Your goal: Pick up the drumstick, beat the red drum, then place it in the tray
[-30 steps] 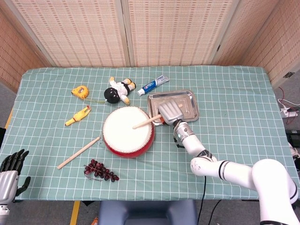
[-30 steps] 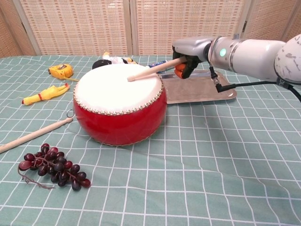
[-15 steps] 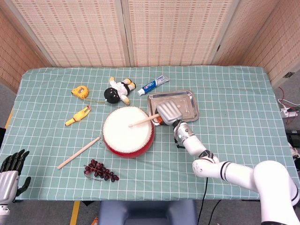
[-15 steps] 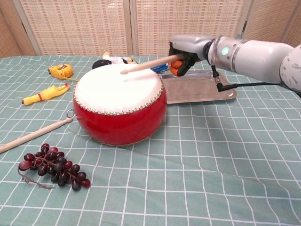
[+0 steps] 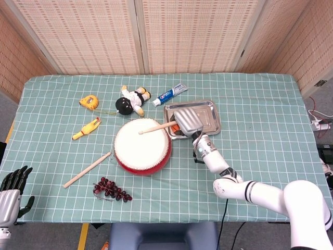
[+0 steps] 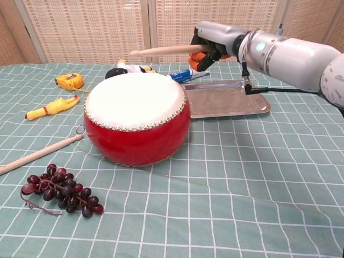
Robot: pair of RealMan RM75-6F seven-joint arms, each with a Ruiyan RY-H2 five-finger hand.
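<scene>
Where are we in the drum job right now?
Pickup is done: the right hand grips a drumstick. In hand is the beating: the stick is raised clear above the red drum. Left: laying the stick in the tray, which holds no drumstick.

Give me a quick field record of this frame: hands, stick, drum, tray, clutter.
right hand: grips drumstick, raised clear above the drum
left hand: idle at table's near-left edge, holds nothing
red drum: upright, mid-table
tray: beside drum, no stick in it
second stick: lying left of drum
clutter: grapes, tape measure, doll, toothpaste
</scene>
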